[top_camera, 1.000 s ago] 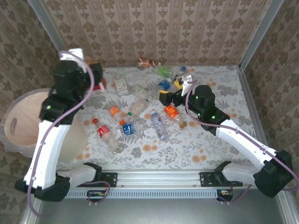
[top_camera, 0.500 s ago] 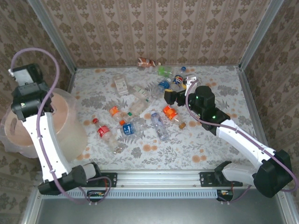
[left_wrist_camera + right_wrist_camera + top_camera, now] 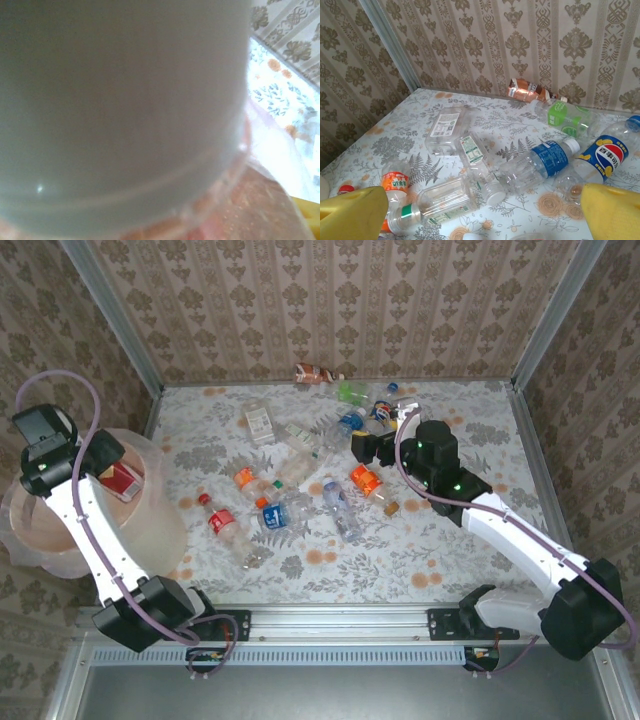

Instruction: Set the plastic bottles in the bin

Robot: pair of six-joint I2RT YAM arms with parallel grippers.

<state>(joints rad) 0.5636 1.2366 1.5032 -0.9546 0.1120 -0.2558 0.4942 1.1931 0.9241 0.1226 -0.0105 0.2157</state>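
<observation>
Your left hand [image 3: 110,470] pinches a red-labelled bottle [image 3: 124,483] over the bin [image 3: 45,528]; spread it well inside the rim

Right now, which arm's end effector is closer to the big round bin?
Left. The left end effector hangs over the bin, gripping a red-labelled bottle. The right end effector is far across the table, open among the loose bottles.

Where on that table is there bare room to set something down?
Bare: the right side of the table, between the right arm and the wall; the near strip by the rail. Crowded: the middle, where the bottles lie.
</observation>
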